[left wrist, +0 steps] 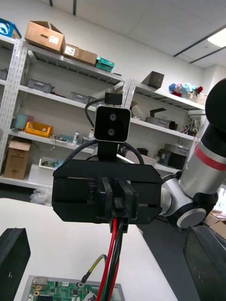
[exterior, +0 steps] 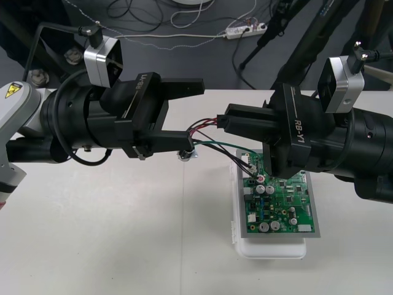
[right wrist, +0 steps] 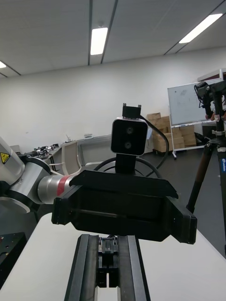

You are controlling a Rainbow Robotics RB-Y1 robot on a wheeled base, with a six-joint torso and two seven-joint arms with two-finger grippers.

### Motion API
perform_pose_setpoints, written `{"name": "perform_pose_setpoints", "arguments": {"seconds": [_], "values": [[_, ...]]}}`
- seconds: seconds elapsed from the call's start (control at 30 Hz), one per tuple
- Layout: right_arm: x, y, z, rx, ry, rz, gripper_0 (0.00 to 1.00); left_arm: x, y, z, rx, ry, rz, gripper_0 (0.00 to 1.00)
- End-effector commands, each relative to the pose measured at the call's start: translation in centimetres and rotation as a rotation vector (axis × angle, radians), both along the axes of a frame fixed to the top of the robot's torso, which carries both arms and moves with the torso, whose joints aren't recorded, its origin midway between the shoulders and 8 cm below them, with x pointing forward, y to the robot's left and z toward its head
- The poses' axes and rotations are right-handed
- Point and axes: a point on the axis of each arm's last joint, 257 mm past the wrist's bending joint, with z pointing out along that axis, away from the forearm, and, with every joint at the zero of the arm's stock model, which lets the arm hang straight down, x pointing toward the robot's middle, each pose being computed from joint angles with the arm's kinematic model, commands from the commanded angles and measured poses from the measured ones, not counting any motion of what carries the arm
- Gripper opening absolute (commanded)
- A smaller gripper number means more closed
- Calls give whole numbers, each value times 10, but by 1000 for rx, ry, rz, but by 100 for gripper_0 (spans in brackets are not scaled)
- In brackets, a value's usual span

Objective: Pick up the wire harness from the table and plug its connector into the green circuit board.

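Above the table, my right gripper is shut on the black connector at the end of the harness's red and black wires. From there the wires run down to a small plug at the far left corner of the green circuit board; whether it is seated I cannot tell. The metal socket lies on the table, seen beside the lower finger of my left gripper, which is open and faces the right one. In the left wrist view, the right gripper pinches the black connector above the board. The right's own fingers stand close together.
The board rests on a white base at the table's middle right. Bare tabletop spreads to the left and front of it. Cables and a power strip lie on the dark floor beyond the far edge.
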Motion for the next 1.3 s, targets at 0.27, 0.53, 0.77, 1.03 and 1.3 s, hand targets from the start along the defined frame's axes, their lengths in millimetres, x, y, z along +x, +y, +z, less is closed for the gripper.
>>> {"name": "perform_pose_setpoints", "arguments": {"seconds": [0.27,0.53,0.77,1.03,1.3], "values": [[-15,10,8,7,-62,30,0,-1,-12,2,-19,-44,32,91],[-15,10,9,7,-67,28,0,-2,-13,4,-25,-47,28,91],[-15,10,9,7,-81,24,0,-5,-17,5,-28,-47,16,89],[-13,10,9,10,-94,16,0,-6,-19,5,-26,-47,8,83],[-12,9,10,13,-95,11,0,-7,-19,6,-30,-54,8,0]]}}
